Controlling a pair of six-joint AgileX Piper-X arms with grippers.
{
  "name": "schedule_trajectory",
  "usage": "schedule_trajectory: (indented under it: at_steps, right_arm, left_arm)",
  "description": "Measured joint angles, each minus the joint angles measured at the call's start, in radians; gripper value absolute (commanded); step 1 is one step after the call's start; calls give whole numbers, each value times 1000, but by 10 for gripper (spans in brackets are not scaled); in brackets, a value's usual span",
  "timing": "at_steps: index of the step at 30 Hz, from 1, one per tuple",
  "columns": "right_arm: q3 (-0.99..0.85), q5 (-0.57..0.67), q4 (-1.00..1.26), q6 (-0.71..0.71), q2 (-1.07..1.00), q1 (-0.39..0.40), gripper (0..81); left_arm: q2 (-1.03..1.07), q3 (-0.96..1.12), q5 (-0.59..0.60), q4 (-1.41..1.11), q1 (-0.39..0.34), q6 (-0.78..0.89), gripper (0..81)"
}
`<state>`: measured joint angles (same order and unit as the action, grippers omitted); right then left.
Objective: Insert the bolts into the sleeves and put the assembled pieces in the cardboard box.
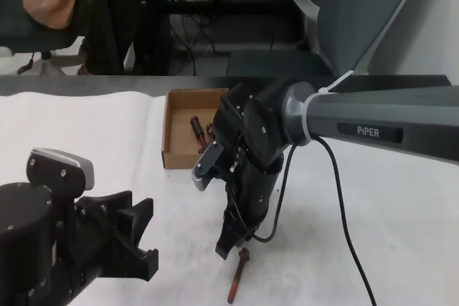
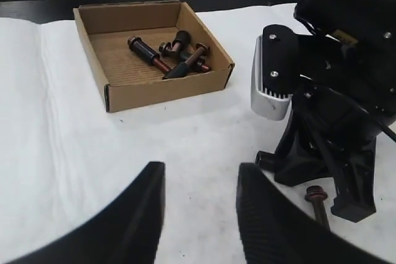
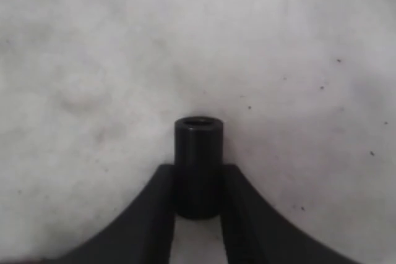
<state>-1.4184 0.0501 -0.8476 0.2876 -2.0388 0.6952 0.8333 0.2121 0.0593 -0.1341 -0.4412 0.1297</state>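
Right wrist view: the right pincer [image 3: 199,176] is closed on a black sleeve [image 3: 198,153]. One finger presses each side of it, and its open end shows beyond the fingertips. White cloth [image 3: 93,60] lies behind it. We cannot tell whether the sleeve touches the cloth.

From the high view we see the same pincer [image 1: 229,240] pointing down at the desk. Just beside its tip, toward the near edge, a rusty bolt [image 1: 238,275] lies flat on the cloth, apart from the sleeve. The left wrist view shows that bolt's head [image 2: 315,194] close to the foot of the right arm's black fingers.

Left pincer [image 2: 201,174]: fingers spread wide, nothing between them, only cloth below. In the high view it [image 1: 147,238] hangs low by the near left corner of the desk, well apart from the right one.

Cardboard box [image 2: 167,91]: it sits toward the far edge of the desk, about midway along it, beyond both arms [image 1: 167,134]. Inside we count several assembled pieces [image 2: 151,57], dark sleeves on coppery bolts, lying crossed in a loose heap against one wall.
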Motion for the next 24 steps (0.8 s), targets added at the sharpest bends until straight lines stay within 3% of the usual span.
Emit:
schedule_trajectory:
  at_steps: [5,6,7,8,16,24]
  right_arm:
    - [0,8,18,1,-2,0,220]
    - [0,9,23,2,-2,0,160]
    - [0,6,27,2,-2,0,25]
    - [0,-3,28,-2,-2,0,3]
    - [7,-90,-13,-122,52,-11,6]
    - [124,-158,-10,-278,372,-40,6]
  left_arm:
    - [0,0,0,0,0,0,363]
    - [0,0,0,3,0,0,368]
    - [0,0,0,8,0,0,372]
    - [0,0,7,15,0,0,371]
    - [32,13,160,68,2,-10,372]
    - [354,171,323,83,-4,-4,372]
